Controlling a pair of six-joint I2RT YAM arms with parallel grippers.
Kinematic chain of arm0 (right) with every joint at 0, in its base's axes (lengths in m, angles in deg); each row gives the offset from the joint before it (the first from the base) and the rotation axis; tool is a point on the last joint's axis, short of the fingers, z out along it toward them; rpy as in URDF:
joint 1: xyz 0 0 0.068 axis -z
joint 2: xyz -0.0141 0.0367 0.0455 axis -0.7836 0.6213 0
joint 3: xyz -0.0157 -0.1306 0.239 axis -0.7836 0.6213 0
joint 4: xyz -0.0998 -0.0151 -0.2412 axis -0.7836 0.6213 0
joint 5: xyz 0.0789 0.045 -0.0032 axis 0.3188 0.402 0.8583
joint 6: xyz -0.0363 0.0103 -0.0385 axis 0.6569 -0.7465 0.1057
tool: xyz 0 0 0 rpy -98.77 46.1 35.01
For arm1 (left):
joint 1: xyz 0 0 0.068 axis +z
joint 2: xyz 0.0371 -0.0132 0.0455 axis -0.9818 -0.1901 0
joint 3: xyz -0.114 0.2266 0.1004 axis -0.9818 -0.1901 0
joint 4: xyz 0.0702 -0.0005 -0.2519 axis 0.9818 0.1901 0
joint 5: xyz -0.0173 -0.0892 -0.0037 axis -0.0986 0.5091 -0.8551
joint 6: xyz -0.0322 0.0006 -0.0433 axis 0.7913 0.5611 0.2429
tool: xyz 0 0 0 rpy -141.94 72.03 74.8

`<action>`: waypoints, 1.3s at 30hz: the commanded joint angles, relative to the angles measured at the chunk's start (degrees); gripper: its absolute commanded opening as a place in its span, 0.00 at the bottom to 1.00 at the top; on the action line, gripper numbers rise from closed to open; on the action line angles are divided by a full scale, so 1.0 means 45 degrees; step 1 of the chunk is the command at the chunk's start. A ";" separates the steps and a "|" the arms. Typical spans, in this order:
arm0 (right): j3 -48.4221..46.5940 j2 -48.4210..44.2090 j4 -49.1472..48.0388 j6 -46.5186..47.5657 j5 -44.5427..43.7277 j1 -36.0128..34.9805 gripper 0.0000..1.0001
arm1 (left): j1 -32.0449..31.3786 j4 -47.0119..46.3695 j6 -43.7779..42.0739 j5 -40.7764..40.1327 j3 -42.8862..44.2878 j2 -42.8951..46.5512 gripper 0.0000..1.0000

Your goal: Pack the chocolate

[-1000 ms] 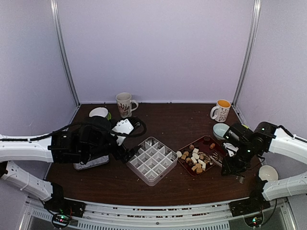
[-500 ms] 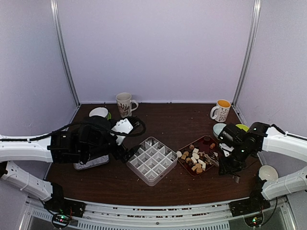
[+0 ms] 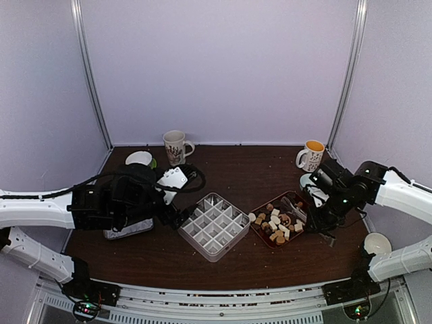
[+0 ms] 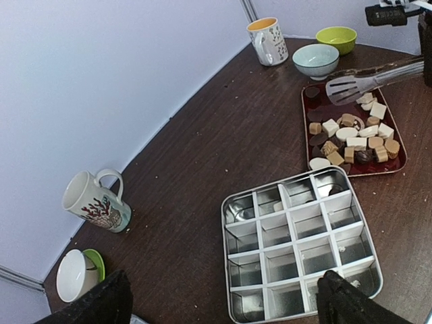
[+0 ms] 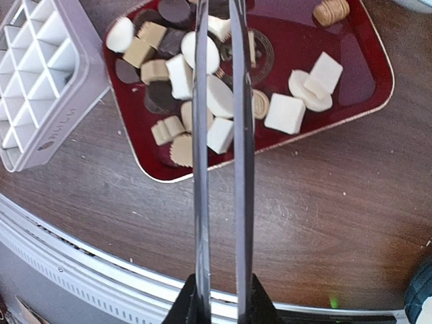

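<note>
- While the right tool clamps the handle end of the metal tongs, their blades hang over the far part of the red tray.
- The chocolate lies heaped on that tray, just right of the divided box on the worktop.
- The left tool hangs spread wide at the box's left side.

— What is lying under the jaws?
— A dark brown table, catching soft, even light.
— And beyond them?
— Pale lilac walls are enclosing it; metal posts are standing at the far corners.
</note>
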 commanded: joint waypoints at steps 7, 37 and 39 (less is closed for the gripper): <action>-0.2014 0.1239 -0.3510 0.0465 0.1519 -0.1806 0.16 | 0.2057 0.0186 0.2095 0.1761 -0.0260 0.1126 0.98; -0.5388 0.7483 -0.4703 0.2072 -0.1202 -0.3387 0.29 | 1.1392 -0.2219 0.3190 0.0576 -0.2942 0.2067 0.98; -0.5368 0.7484 -0.4682 0.2086 -0.1264 -0.3384 0.32 | 1.1417 -0.2414 0.2965 0.0571 -0.3007 0.1829 0.98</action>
